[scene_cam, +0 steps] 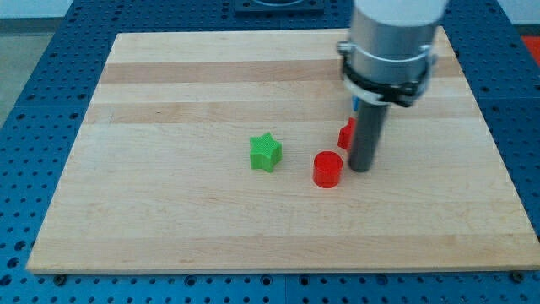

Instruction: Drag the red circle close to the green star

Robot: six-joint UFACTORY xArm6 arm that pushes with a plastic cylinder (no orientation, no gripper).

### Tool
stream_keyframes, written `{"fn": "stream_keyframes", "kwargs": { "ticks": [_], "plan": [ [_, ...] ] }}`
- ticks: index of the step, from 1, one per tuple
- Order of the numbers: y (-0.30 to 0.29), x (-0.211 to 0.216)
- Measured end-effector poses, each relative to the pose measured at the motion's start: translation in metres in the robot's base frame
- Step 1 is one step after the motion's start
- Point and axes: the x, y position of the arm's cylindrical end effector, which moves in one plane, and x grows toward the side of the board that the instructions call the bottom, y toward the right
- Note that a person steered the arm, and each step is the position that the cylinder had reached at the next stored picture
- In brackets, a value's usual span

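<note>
The red circle (326,169) lies on the wooden board (169,211) a little right of the board's middle. The green star (266,152) lies to its left, a short gap apart. My tip (360,168) rests on the board just to the right of the red circle, close to its right edge; whether it touches I cannot tell. The rod rises from there to the grey arm body (392,42) at the view's top.
A second red block (345,134) sits just behind the rod's left side, partly hidden, its shape unclear. A bit of blue (356,103) shows behind the rod. The board lies on a blue perforated table (34,101).
</note>
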Motion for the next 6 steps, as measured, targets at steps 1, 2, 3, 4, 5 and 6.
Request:
{"fn": "stream_keyframes", "kwargs": {
  "ticks": [1,2,3,4,5,6],
  "plan": [
    [0.022,0.016],
    [-0.01,0.033],
    [-0.02,0.034],
    [-0.044,0.016],
    [-0.076,-0.006],
    [-0.074,0.029]
  ]
}}
